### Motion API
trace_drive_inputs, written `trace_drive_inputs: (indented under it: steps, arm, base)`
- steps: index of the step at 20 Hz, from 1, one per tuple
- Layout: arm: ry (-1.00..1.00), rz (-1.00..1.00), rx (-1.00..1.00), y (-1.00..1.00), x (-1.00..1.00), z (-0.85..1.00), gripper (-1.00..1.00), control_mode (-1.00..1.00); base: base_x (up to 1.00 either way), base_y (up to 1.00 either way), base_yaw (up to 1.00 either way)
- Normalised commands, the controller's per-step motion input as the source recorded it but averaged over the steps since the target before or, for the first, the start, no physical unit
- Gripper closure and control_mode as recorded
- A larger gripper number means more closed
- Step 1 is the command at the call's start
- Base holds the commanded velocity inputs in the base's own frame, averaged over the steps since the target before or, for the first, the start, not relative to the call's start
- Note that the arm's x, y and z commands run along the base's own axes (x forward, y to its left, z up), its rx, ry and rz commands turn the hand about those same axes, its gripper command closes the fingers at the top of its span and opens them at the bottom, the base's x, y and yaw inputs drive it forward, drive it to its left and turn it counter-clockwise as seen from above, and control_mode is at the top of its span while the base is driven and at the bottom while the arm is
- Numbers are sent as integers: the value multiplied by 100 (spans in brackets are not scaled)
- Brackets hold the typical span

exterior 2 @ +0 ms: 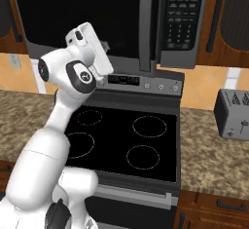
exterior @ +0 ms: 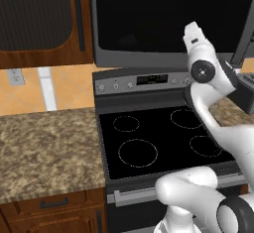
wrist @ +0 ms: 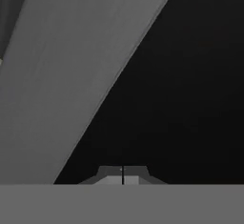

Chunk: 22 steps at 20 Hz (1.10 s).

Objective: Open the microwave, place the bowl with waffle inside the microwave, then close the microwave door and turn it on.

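Note:
The microwave (exterior 2: 182, 18) hangs above the stove, its button panel on the right. The microwave door (exterior: 163, 14) (exterior 2: 82, 13) is a wide dark glass panel in a grey frame. It stands slightly ajar. My arm reaches up to it, with the white hand (exterior: 196, 38) (exterior 2: 92, 45) close in front of the lower right part of the glass. In the hand view my gripper (wrist: 123, 176) is shut with nothing between its tips, facing black glass beside a slanted grey frame band (wrist: 71, 66). The bowl is out of view.
A black glass-topped stove (exterior: 158, 143) (exterior 2: 126, 140) lies right below the arm. Speckled stone counters (exterior: 44, 147) (exterior 2: 214, 155) flank it. A grey toaster (exterior 2: 232, 113) stands on the right counter. Dark wood cabinets (exterior: 39, 19) sit beside the microwave.

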Motion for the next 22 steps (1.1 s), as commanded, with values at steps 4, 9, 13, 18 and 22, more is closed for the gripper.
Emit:
trace_drive_inputs:
  steps: [4,9,13,18,22]
  arm:
    - [18,25,28,-34,100,0,100,-100]
    - [6,21,28,-26,100,0,100,-100]
    - [5,21,23,-27,100,0,100,-100]
    - [5,17,17,-29,16,10,100,-100]
    - [5,13,4,-28,-94,38,100,-100]
  base:
    - [0,0,0]
    - [0,0,0]
    - [0,0,0]
    - [0,0,0]
    - [0,0,0]
